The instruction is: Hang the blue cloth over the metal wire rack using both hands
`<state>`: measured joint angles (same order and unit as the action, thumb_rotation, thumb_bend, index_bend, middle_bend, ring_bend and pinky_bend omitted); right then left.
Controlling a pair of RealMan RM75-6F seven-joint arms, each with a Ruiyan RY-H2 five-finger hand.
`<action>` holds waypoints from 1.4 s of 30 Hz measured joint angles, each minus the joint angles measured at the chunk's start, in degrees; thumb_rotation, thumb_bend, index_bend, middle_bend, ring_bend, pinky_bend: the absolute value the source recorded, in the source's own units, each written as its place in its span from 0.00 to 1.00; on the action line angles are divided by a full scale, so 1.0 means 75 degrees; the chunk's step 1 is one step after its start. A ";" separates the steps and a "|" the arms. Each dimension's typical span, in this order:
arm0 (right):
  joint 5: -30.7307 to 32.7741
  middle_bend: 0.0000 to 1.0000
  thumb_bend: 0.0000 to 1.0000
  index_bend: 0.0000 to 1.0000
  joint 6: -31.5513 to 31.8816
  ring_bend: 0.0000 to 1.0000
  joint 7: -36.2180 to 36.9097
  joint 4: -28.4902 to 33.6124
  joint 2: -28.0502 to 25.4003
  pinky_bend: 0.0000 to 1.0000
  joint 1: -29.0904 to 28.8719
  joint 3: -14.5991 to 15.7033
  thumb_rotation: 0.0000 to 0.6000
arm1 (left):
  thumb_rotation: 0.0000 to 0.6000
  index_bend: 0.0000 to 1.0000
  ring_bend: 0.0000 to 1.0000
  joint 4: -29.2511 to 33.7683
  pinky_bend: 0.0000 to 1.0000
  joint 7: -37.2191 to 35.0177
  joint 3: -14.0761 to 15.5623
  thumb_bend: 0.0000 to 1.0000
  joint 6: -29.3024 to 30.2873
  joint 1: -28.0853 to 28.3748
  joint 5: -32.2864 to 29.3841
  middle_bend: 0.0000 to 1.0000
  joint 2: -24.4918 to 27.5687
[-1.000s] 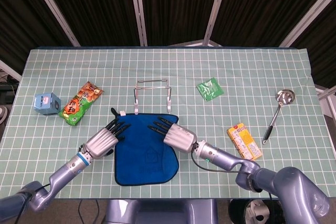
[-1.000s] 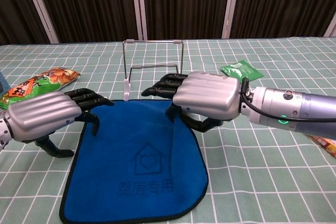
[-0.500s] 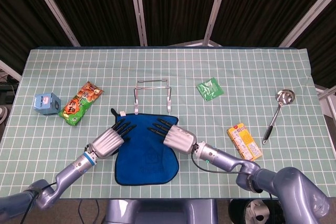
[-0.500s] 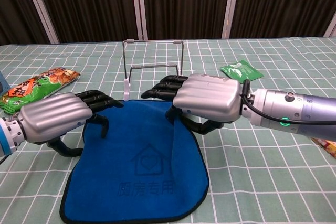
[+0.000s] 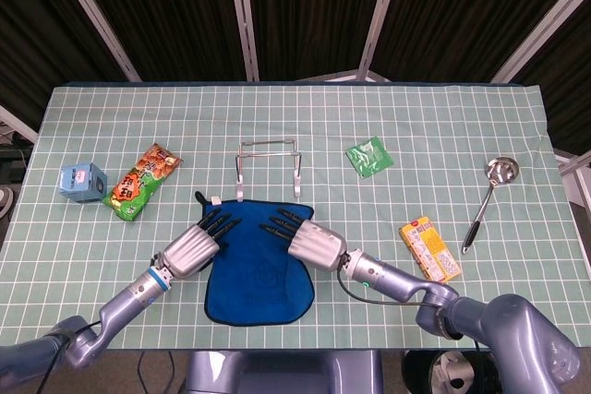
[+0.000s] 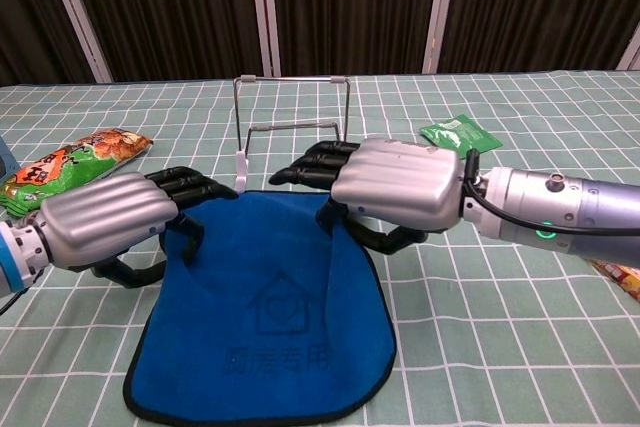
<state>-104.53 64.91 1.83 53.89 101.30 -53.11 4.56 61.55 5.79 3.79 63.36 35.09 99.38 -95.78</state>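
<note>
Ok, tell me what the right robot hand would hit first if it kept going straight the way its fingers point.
Probably the metal wire rack. The right robot hand lies over the blue cloth, fingers aimed up-left toward the rack's feet just beyond the cloth's far edge. Depth is unclear, so it could slip past.

The blue cloth [image 6: 268, 332] carries a house outline with a heart and, beneath it, four Chinese characters reading 厨房专用. Print on the snack packets is too small to read.

Matt blue cloth [image 6: 270, 317] with soft nap, thin shiny metal wire rack [image 6: 291, 122], smooth silvery plastic-looking shell on each robot hand [image 6: 105, 219], glossy foil snack bag [image 5: 142, 181], checked fabric covering the desk [image 5: 443, 136]
</note>
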 measured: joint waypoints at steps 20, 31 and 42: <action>0.0452 0.03 0.63 0.63 0.0725 0.00 -0.0257 0.2025 -0.1486 0.00 0.0044 -0.0984 1.00 | 1.00 0.81 0.00 0.1086 0.00 -0.0787 -0.0631 0.53 0.1614 -0.0146 -0.0112 0.00 0.0754; 0.1441 0.03 0.63 0.63 0.0374 0.00 -0.0596 0.2949 -0.2441 0.01 -0.0204 -0.2114 1.00 | 1.00 0.81 0.00 0.1960 0.00 -0.0427 -0.1522 0.53 0.1956 0.0017 -0.0517 0.00 0.1623; 0.2900 0.04 0.63 0.64 -0.0442 0.00 -0.0752 0.2801 -0.2366 0.01 -0.0720 -0.3183 1.00 | 1.00 0.82 0.00 0.1770 0.00 -0.0036 -0.2620 0.53 0.1786 0.0672 -0.1275 0.00 0.1657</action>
<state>-82.78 61.60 -3.81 74.90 83.55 -58.52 -19.31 74.82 5.52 -15.86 76.76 40.14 89.82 -83.35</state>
